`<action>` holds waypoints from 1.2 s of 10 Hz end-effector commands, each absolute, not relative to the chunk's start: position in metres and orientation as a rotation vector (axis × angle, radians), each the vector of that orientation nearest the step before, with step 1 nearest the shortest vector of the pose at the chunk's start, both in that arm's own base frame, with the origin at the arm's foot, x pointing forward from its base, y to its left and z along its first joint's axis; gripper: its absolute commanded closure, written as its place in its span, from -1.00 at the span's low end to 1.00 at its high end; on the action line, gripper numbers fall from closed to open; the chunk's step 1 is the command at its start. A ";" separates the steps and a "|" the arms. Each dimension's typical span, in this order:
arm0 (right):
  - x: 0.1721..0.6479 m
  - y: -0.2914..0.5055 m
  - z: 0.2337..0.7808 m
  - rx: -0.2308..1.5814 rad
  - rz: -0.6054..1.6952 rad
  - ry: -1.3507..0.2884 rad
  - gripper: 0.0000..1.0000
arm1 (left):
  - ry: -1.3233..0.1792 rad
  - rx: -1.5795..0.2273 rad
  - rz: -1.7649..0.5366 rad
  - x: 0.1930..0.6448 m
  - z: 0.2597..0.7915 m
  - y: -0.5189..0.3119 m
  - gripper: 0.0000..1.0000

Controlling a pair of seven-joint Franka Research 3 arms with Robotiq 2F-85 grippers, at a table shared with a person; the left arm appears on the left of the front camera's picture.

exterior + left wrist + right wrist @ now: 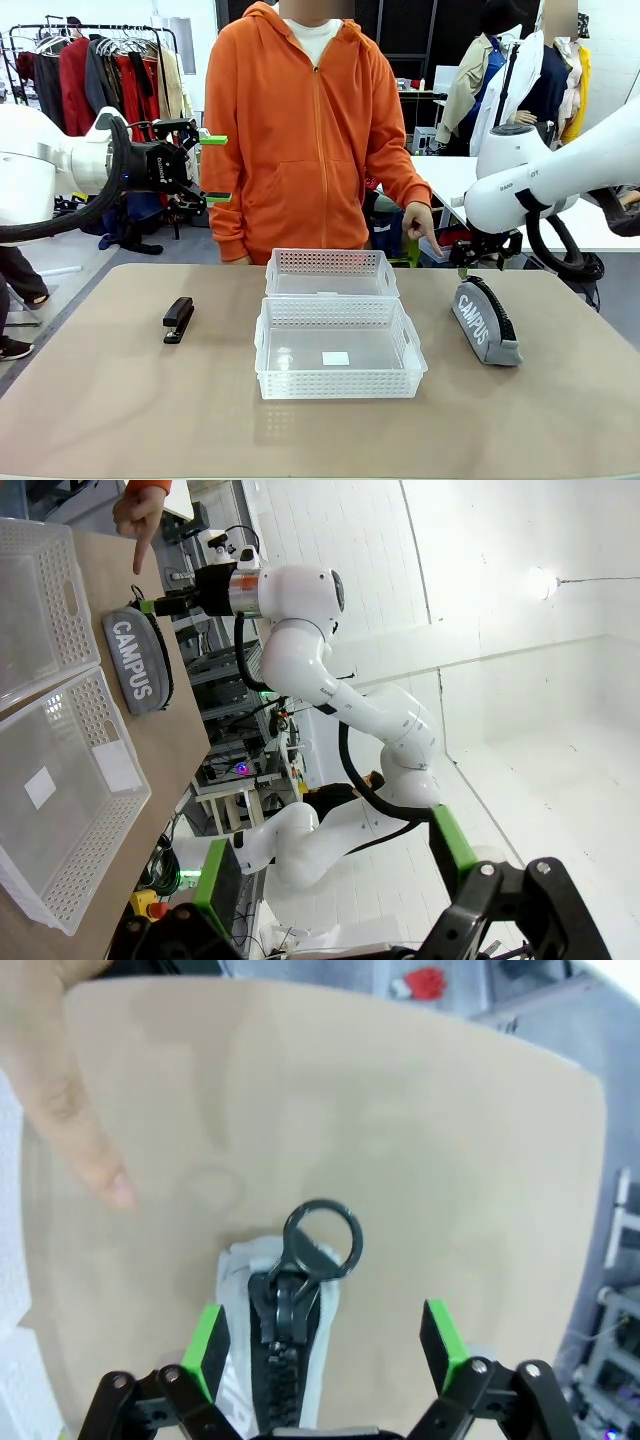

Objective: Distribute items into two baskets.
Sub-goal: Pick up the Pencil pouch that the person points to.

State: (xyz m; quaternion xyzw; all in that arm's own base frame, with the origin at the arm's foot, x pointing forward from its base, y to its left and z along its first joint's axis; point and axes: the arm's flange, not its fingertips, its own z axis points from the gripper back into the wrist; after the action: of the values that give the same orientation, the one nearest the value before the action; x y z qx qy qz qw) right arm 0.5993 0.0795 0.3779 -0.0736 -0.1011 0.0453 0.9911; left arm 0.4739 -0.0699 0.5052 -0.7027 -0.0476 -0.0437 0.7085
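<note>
Grey oblong zip pouch (486,322) lies near lattice-walled plastic baskets (340,383).

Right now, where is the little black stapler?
In the front view the stapler lies flat on the table, on the robot's left, beside the nearer basket but not touching it.

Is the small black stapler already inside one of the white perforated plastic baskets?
No, the small black stapler lies on the tan table, left of the nearer white perforated plastic basket.
</note>
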 end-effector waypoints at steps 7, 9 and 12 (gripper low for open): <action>0.553 0.072 0.368 -0.035 0.043 0.015 -1.00 | -0.109 -1.561 -0.097 0.474 0.506 -0.069 -1.00; 0.551 0.070 0.359 -0.032 0.092 0.015 -0.60 | -0.109 -1.561 -0.097 0.474 0.506 -0.069 -1.00; 0.551 0.070 0.360 -0.031 0.068 0.008 0.59 | -0.109 -1.561 -0.097 0.474 0.506 -0.069 -1.00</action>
State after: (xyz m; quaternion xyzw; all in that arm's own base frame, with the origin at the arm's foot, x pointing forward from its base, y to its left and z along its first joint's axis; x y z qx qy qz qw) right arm 0.5543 0.0722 0.3573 -0.0321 0.0118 0.0356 0.9988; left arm 0.4739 -0.0699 0.5052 -0.7027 -0.0476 -0.0437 0.7085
